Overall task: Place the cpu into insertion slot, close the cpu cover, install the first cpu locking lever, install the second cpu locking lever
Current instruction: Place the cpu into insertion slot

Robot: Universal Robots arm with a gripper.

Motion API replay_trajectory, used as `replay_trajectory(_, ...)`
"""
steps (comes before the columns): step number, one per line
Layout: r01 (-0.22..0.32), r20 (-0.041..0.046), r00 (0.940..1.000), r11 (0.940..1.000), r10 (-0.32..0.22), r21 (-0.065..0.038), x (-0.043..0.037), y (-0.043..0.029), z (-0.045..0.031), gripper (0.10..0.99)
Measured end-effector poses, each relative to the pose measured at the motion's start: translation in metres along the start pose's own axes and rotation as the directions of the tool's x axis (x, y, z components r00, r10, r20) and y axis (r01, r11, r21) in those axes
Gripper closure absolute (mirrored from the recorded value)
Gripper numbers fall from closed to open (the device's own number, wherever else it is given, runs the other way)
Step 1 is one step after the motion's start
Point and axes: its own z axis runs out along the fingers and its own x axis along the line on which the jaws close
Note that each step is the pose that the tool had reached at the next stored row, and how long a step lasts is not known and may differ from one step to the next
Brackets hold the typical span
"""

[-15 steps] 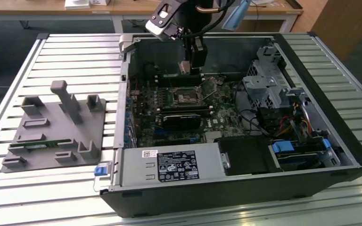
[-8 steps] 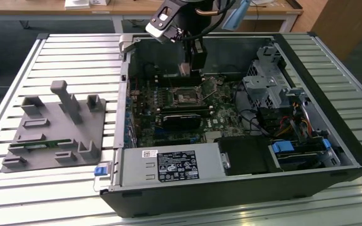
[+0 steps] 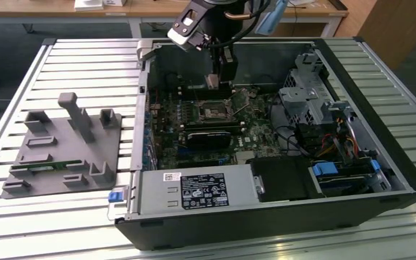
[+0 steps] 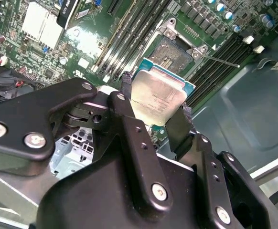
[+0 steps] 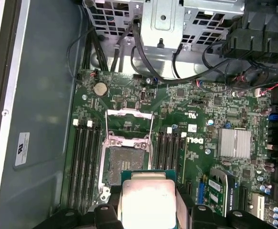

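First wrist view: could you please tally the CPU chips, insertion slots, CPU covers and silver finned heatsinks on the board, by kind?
cpu: 1
insertion slot: 1
cpu cover: 1
silver finned heatsink: 1
Total: 4

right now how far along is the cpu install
Nothing finished yet. In hand: the gripper grips the cpu by its edges, held above the motherboard near the insertion slot, which sits empty. The cpu cover stands flipped open. Seating, closing and locking all remain.
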Motion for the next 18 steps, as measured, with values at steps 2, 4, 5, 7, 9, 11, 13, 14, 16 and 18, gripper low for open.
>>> replay_trajectory(2,-0.001,0.0002,1.0000,1.0000,0.001,0.000,0.0006,-0.0001,0.0015,0.553)
replay_trajectory(4,-0.003,0.0005,1.0000,1.0000,0.003,0.000,0.0018,-0.0002,0.0036,0.553)
replay_trajectory(5,-0.004,0.0005,1.0000,1.0000,0.004,0.000,0.0030,-0.0002,0.0045,0.553)
replay_trajectory(7,-0.005,0.0007,1.0000,1.0000,0.005,0.000,0.0054,-0.0002,0.0063,0.553)
replay_trajectory(9,-0.008,0.0009,1.0000,1.0000,0.008,0.000,0.0079,-0.0002,0.0088,0.553)
replay_trajectory(11,-0.012,0.0016,0.9999,0.9999,0.012,0.000,0.0101,-0.0003,0.0119,0.553)
replay_trajectory(13,-0.018,0.0021,0.9998,0.9998,0.018,0.000,0.0114,-0.0005,0.0155,0.553)
replay_trajectory(14,-0.018,0.0025,0.9998,0.9998,0.018,0.000,0.0124,-0.0006,0.0172,0.553)
replay_trajectory(16,-0.019,0.0024,0.9998,0.9998,0.019,0.000,0.0145,-0.0007,0.0209,0.553)
replay_trajectory(18,-0.019,0.0031,0.9998,0.9998,0.019,0.000,0.0176,-0.0008,0.0245,0.553)
